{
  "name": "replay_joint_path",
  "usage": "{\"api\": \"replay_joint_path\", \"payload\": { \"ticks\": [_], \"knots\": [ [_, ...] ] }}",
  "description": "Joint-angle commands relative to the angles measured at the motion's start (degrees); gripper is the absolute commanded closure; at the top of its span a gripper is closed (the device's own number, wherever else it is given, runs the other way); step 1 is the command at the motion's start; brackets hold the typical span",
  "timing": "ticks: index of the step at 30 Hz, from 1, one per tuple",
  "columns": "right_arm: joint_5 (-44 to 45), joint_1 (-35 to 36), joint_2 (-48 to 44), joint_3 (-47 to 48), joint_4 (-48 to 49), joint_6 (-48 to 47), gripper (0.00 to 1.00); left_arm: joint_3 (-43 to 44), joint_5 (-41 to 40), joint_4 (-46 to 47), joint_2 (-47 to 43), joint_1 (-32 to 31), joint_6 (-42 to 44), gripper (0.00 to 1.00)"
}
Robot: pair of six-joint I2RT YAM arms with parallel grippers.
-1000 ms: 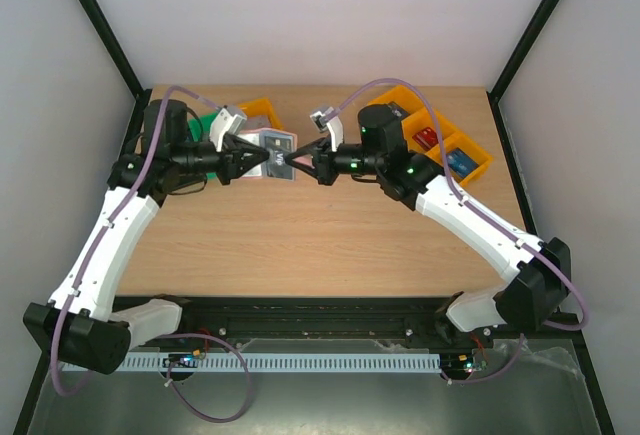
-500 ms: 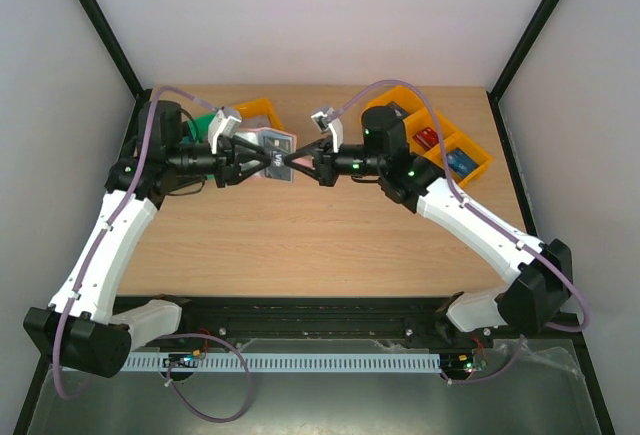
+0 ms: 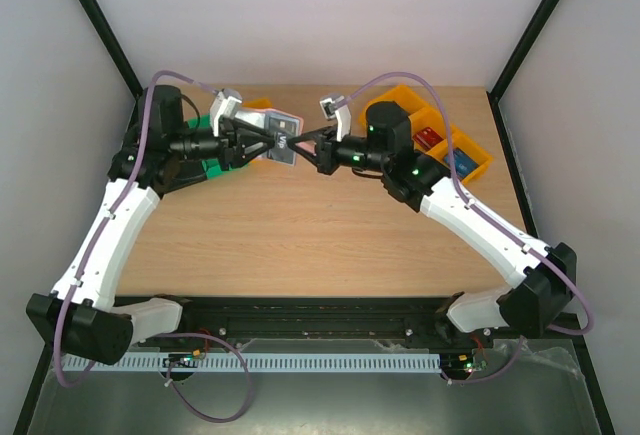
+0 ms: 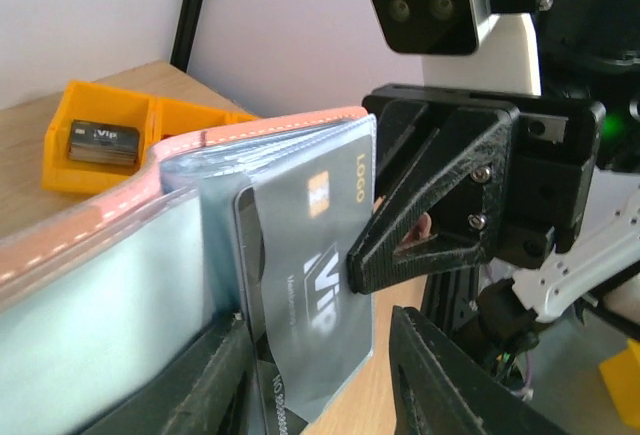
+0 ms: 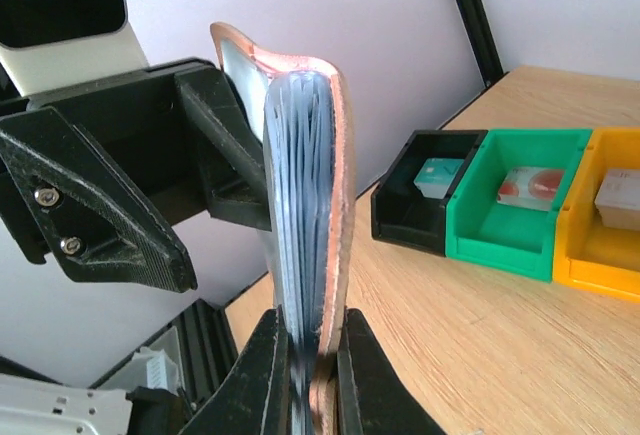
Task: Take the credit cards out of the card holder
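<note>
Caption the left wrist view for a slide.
Right claw pinches the card holder; left claw, jaws parted, straddles a grey VIP card sticking out.

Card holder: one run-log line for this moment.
card holder: on edge | right gripper: shut on card holder | left gripper: open around grey card | grey card: partly out
</note>
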Motion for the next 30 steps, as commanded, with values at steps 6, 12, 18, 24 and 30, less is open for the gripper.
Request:
{"api": "replay_joint_path", "payload": {
  "ticks": [6,12,18,24,30],
  "knots": [
    [1.1,3.0,4.9,3.6,13.7,9.1,0.98,2.9,27.1,2.9,-1.4,-4.3,-7.7,0.68],
    [-2.3,2.0,4.7,2.9,15.3,10.5,0.99,6.8,31.7,-7.6,-1.5,-2.4,2.9,0.67],
    [-10.4,2.0,6.0,4.7,16.1,11.0,0.98,6.5,15.4,-4.3,-2.7,-3.1,-3.2,0.66],
    [-16.2,3.5,5.5,5.1,15.4,7.1,0.98,3.1,11.5,2.1,-2.3,-2.4,-10.5,0.55],
    [-16.5,6.0,5.0,7.2,8.7,-1.7,0.98,2.3,2.5,-0.5,-2.4,-2.6,-5.8,0.49]
  ]
}}
